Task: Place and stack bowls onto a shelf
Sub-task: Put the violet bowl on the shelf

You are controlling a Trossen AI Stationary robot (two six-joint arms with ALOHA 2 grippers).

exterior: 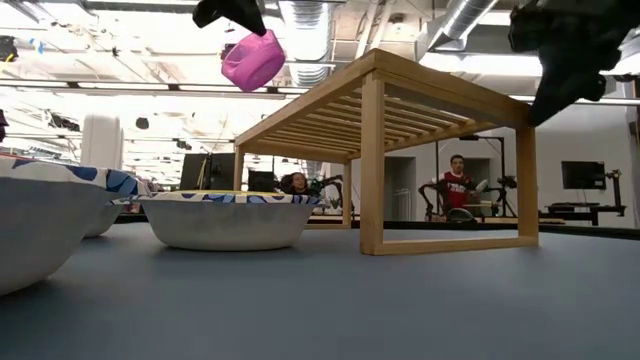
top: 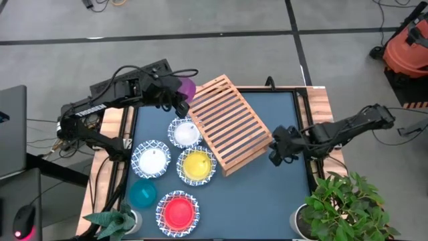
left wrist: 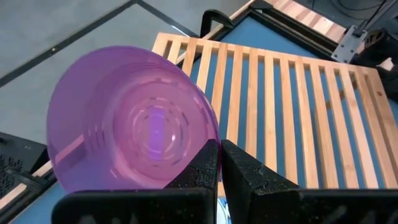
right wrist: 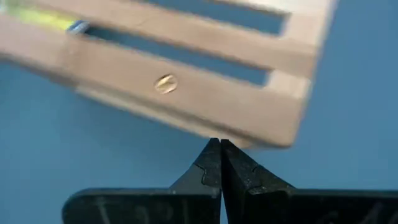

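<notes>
My left gripper (top: 178, 99) is shut on the purple bowl (top: 186, 87), high over the table's far-left part, just beyond the wooden slatted shelf (top: 229, 124). In the low view the bowl (exterior: 252, 60) hangs tilted above the level of the shelf top (exterior: 400, 100). My right gripper (top: 277, 152) is shut and sits at the shelf's right corner (right wrist: 273, 118). On the table stand two white patterned dishes (top: 185, 132) (top: 151, 159), a yellow bowl (top: 197, 164) in a third dish, a teal bowl (top: 142, 194), and a red bowl (top: 178, 211) in another dish. My left gripper pinches the purple bowl's rim (left wrist: 208, 127) between its two fingers (left wrist: 200, 167), one inside the bowl and one outside. The bowl is lifted clear of the table and tilted, with its hollow facing the wrist camera. My right gripper's shut fingertips (right wrist: 219, 146) lie right at the edge of the shelf's corner; whether they touch it I cannot tell.
The shelf stands askew on the dark blue tabletop (top: 267, 201), with bare room on the table's near-right part. Potted plants stand at the near corners (top: 348, 204) (top: 114, 221). A person (exterior: 457, 185) shows in the room far behind the table.
</notes>
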